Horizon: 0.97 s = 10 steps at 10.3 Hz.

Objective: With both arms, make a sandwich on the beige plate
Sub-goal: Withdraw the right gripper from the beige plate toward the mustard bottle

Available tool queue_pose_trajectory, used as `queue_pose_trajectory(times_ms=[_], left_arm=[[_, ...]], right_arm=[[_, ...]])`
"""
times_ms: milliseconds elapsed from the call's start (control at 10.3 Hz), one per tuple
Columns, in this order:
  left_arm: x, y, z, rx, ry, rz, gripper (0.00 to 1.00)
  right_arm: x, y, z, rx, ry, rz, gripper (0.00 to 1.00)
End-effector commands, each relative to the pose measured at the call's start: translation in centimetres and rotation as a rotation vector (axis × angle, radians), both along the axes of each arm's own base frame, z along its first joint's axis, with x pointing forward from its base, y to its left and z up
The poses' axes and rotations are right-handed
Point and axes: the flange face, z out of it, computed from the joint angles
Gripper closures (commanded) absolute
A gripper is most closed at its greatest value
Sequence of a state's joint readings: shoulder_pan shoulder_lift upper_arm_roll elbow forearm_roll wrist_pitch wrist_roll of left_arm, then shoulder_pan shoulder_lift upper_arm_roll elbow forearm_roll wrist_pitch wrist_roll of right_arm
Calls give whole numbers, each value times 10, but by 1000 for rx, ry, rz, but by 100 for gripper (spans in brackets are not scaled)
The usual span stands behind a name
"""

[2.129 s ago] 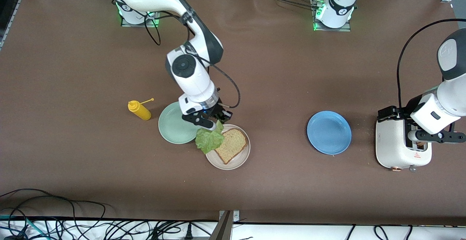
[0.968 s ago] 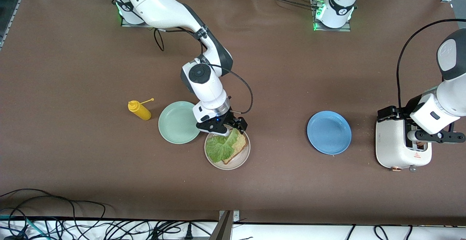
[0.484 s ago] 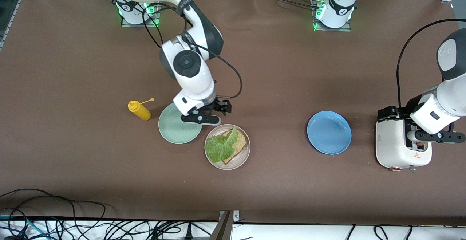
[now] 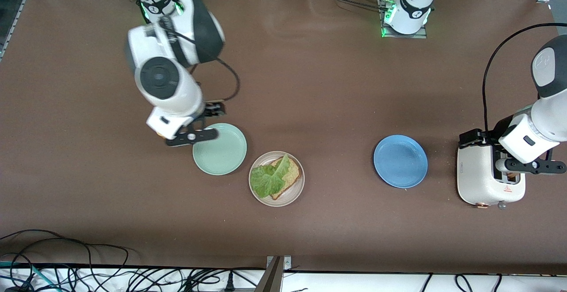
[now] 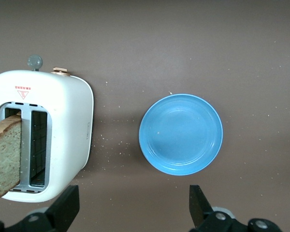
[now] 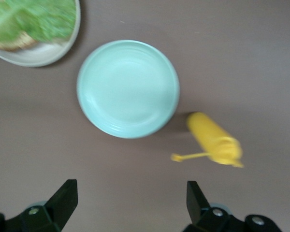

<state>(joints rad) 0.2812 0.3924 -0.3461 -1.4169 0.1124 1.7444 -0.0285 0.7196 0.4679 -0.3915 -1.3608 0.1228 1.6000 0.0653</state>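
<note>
The beige plate (image 4: 297, 192) holds a tan bread slice (image 4: 293, 175) with a crinkly green lettuce leaf (image 4: 266, 179) lying on it. The right wrist view catches the plate's rim (image 6: 38, 59) and the lettuce (image 6: 38, 17) at its edge. My right gripper (image 4: 192, 137) hangs open and empty over bare table beside the mint-green plate; its fingers (image 6: 63, 200) stand wide apart. A second bread slice (image 5: 5, 157) stands in a slot of the white toaster (image 5: 63, 111). My left gripper (image 4: 533, 166) waits open over the toaster (image 4: 480, 177), holding nothing.
A mint-green plate (image 4: 220, 149) lies beside the beige plate, toward the right arm's end. A yellow mustard bottle (image 6: 215, 142) lies next to it, hidden by the right arm in the front view. A blue plate (image 4: 400, 161) sits between the beige plate and the toaster.
The right gripper carried the lettuce over the beige plate, left it on the bread slice, then rose and drew back toward the right arm's end. The left arm has not moved.
</note>
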Motion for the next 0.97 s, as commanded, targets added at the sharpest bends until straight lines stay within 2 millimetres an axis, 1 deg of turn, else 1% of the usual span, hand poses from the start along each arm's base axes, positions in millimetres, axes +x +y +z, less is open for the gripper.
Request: queue_pose_trajectory(times_ms=[0,97,290,387,581,677,774,871], left_arm=[[-1,1,2,-7,-1,-22,0],[-1,2,2,-7,-1,-21,0],[-1,2,1,-8,-1,-20,0],[-1,2,0,-8,1,-21,0],[-1,3,0,-8,1,-21,0],[-1,4,0,-8,1,-19,0],[-1,3,1,-8,-1,-20,0],[-1,3,0,-8,1,-19,0]], right_arm=[[-5,-79,5,39,64,138,0],[-3,-105,1,51,83,197,0],[6,-174,-17,97,83,317,0],[7,-204,-28,145,77,352,0],[8,-263,-59,266,75,369,0],[8,-283,-71,333,43,427,0],[5,-301,-85,416,23,447,0],[3,-315,-94,485,-6,485,0]])
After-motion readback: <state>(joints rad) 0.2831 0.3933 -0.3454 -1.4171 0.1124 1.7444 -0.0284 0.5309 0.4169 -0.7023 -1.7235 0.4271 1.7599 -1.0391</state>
